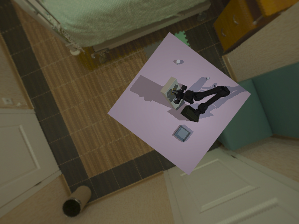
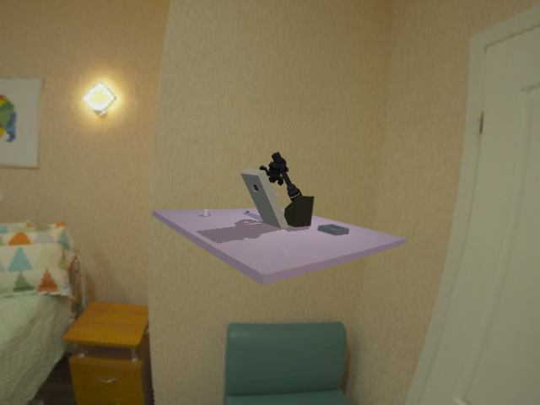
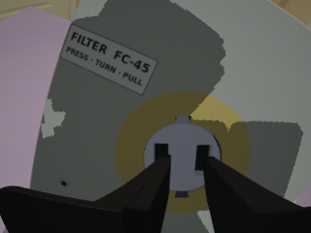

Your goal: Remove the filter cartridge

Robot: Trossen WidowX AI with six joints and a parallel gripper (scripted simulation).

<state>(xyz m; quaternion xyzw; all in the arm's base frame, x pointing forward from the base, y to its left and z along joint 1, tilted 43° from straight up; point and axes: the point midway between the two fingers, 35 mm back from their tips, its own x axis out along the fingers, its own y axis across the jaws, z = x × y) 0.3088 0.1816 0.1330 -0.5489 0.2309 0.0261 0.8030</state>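
Observation:
The round grey filter cartridge (image 3: pixel 183 135) sits in the tilted service panel (image 1: pixel 166 85) (image 2: pixel 267 201) (image 3: pixel 92 131), inside a yellow ring (image 3: pixel 130 146). Its two dark slots show side by side, upright in the wrist view. My gripper (image 3: pixel 187 163) (image 1: pixel 173 91) is partly open, with nothing between its fingers. The fingertips overlap the lower parts of the two slots in the wrist view; whether they reach inside cannot be told. The blue-grey tray (image 1: pixel 182 133) (image 2: pixel 332 229) lies on the table, apart from the panel, and looks empty.
The dark robot base (image 1: pixel 190 114) (image 2: pixel 299 212) stands close beside the panel, between it and the tray. A small white cylinder (image 1: pixel 178 61) (image 2: pixel 206 213) stands beyond the panel. A small white item (image 1: pixel 208 78) lies near the arm. A label (image 3: pixel 109 58) is on the panel.

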